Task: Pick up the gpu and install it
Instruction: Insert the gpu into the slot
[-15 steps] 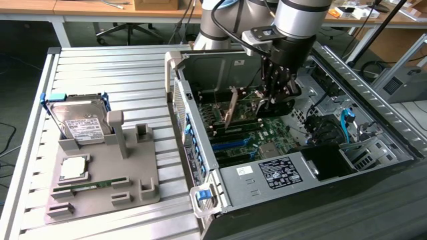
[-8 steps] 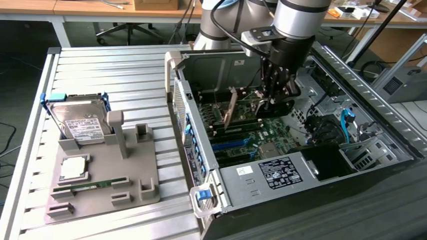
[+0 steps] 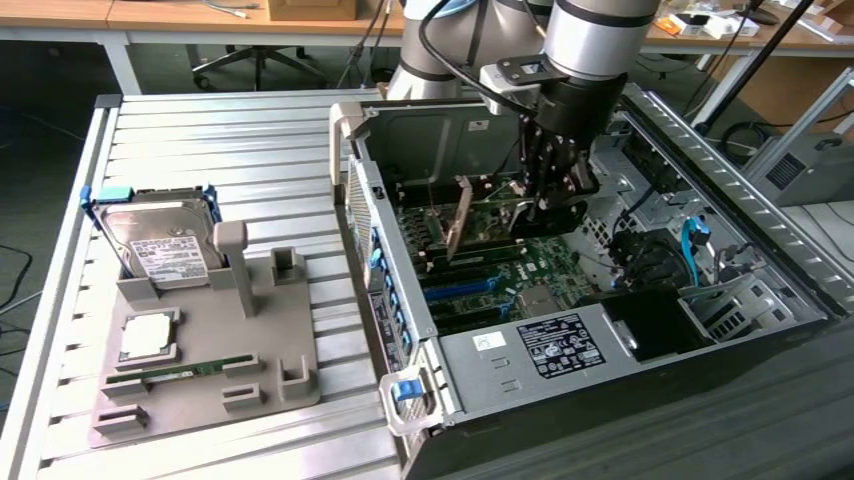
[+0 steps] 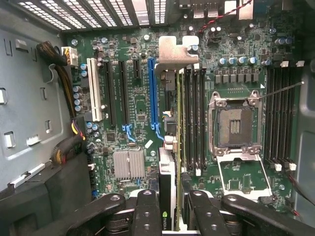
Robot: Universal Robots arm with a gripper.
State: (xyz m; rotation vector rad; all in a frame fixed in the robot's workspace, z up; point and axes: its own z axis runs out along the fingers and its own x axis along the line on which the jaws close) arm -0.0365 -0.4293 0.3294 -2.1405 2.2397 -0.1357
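My claw [image 4: 171,214] is clamped on the gpu [image 4: 167,172], held edge-on inside the open computer case [image 3: 400,330]. Its long axis runs away from me, parallel to the blue slot [image 4: 152,93] just beside it, bracket [image 4: 173,51] farthest.

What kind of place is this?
Probably a robotics lab or workshop: a robot arm reaches into an open computer case, a hard drive sits in a grey fixture, and desks with an office chair stand behind.
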